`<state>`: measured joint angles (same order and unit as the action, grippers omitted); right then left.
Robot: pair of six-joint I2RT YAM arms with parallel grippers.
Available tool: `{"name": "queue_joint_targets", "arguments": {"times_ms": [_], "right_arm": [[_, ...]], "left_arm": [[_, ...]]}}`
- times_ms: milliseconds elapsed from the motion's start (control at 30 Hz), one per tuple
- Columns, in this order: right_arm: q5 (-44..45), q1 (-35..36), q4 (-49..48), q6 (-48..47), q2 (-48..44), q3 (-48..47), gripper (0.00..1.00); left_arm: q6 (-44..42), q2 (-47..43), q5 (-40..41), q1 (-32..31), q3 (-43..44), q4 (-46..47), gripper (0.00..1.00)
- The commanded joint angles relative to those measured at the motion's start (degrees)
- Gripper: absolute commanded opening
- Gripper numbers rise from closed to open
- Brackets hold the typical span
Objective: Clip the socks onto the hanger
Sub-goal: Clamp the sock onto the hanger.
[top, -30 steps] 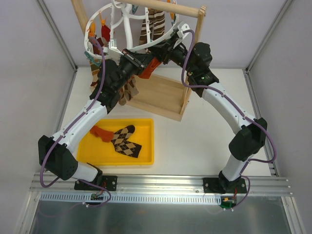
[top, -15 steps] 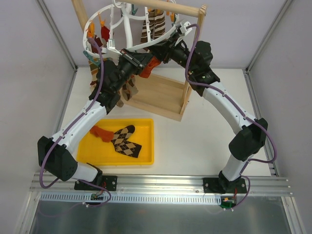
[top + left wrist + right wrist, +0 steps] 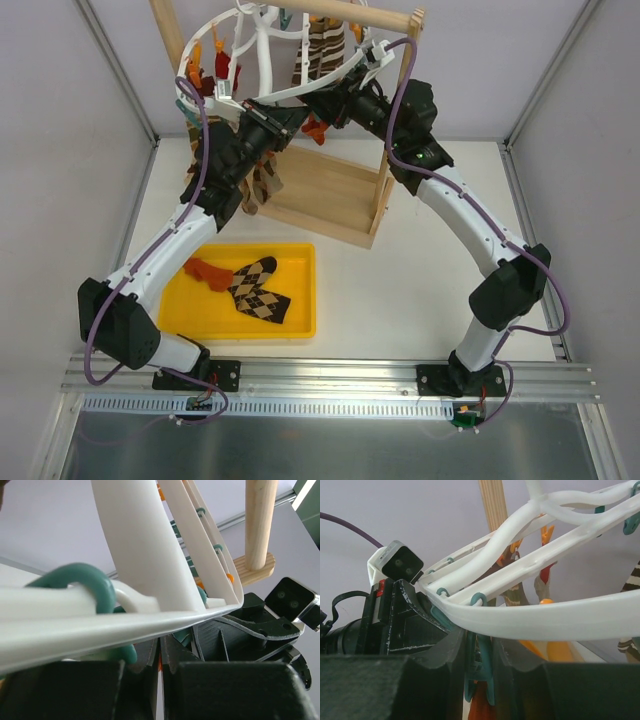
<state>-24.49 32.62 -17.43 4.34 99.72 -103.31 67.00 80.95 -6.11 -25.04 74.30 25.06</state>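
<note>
The white hoop hanger (image 3: 300, 92) hangs tilted from the wooden rail, with teal and orange pegs round its rim. My left gripper (image 3: 285, 115) is under the rim, jaws nearly together on a thin edge of an orange-red sock (image 3: 315, 127). My right gripper (image 3: 322, 105) faces it, shut on a teal peg (image 3: 484, 670) below the rim (image 3: 560, 615). The sock (image 3: 481, 706) shows just under that peg. In the left wrist view the hanger (image 3: 140, 555) fills the frame above my left gripper (image 3: 162, 645). A second orange-red sock (image 3: 205, 270) lies in the tray.
A yellow tray (image 3: 300, 300) at front left holds an argyle sock (image 3: 258, 288). The wooden stand's base (image 3: 330, 195) sits under the hoop, its post (image 3: 385, 130) beside my right arm. Brown striped socks (image 3: 318, 45) and patterned socks (image 3: 262, 185) hang from the hoop.
Both grippers have stayed about where they were. The hoop has tilted and shifted. Less of the sock shows now.
</note>
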Motion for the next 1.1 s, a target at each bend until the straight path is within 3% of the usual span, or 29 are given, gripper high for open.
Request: {"name": "queue_joint_targets", "arguments": {"times_ms": [0,200,967,1067], "right_arm": [[-4.0,0.2,2.6,5.1,-2.3,-2.0,0.01],[-5.1,0.2,2.1,4.4,-2.2,-1.5,0.01],[5.9,2.2,1.3,-7.2,-3.6,1.8,0.01],[5.6,2.1,1.3,-7.5,-3.7,2.0,0.16]], "left_arm": [[1.9,2.1,-2.2,1.6,0.9,3.4,0.00],[1.9,2.3,-2.5,1.7,1.4,3.7,0.00],[2.4,0.8,-4.3,1.6,1.1,5.2,0.00],[2.5,0.9,-4.2,1.6,0.9,5.3,0.00]]}}
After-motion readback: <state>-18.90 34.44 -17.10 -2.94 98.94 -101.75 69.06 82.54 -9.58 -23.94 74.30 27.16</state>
